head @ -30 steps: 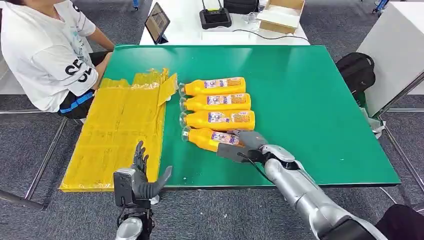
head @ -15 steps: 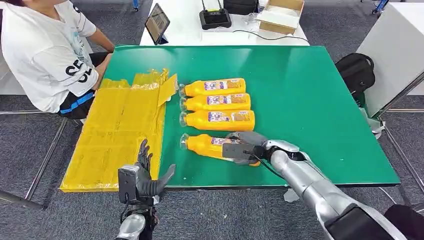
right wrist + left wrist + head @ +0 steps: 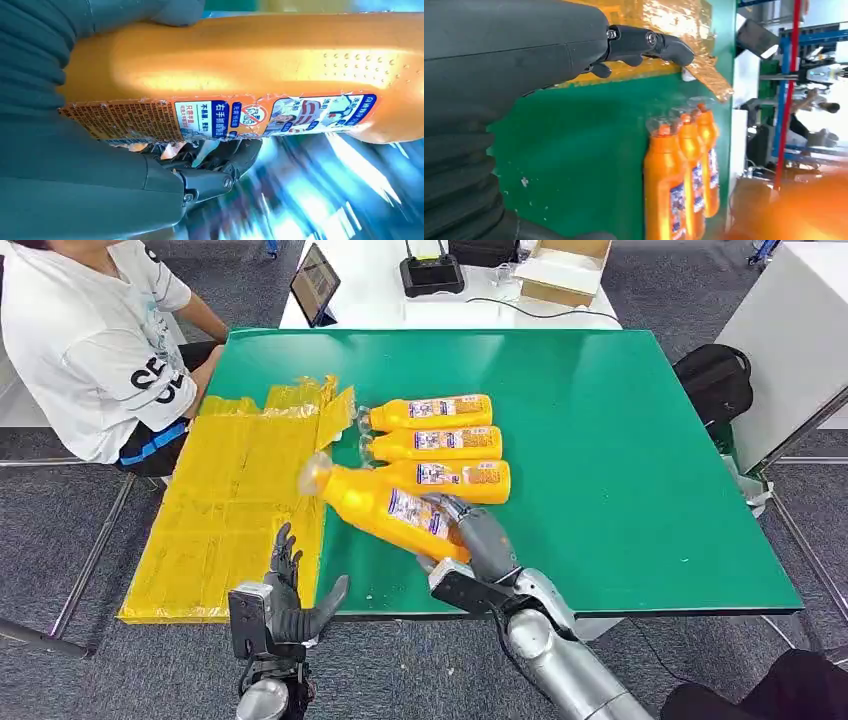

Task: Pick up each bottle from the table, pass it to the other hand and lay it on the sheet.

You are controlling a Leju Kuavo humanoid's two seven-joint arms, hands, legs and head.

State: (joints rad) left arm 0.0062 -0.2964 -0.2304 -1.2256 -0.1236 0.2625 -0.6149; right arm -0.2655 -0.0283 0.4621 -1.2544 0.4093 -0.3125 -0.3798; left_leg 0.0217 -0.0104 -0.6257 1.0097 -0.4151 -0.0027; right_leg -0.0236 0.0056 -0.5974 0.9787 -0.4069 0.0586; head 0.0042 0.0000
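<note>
I have the right hand (image 3: 470,540) wrapped around the base end of one bottle (image 3: 385,505), fingers curled over its label and thumb under it. The bottle is clear of the table (image 3: 620,440), tilted, with its clear cap pointing toward ten o'clock, over the edge of the sheet (image 3: 230,510). In the right wrist view the bottle (image 3: 240,75) crosses the frame, with my fingers (image 3: 220,155) curled against the label side.

My left hand (image 3: 285,605) hovers at about seven o'clock from the held bottle, just off the table's near edge by the sheet's near corner. It holds nothing; the fingers stand spread and the thumb is stuck out toward the right hand. In the left wrist view the fingers (image 3: 644,42) reach out over the sheet's (image 3: 674,20) edge.

Three bottles (image 3: 435,445) lie side by side on the table, touching, at about one o'clock from the held one, caps toward the sheet. The nearest of them sits just behind the held bottle.

A person (image 3: 90,350) in a white shirt sits at the table's far left corner, at about ten o'clock, just beyond the sheet.
</note>
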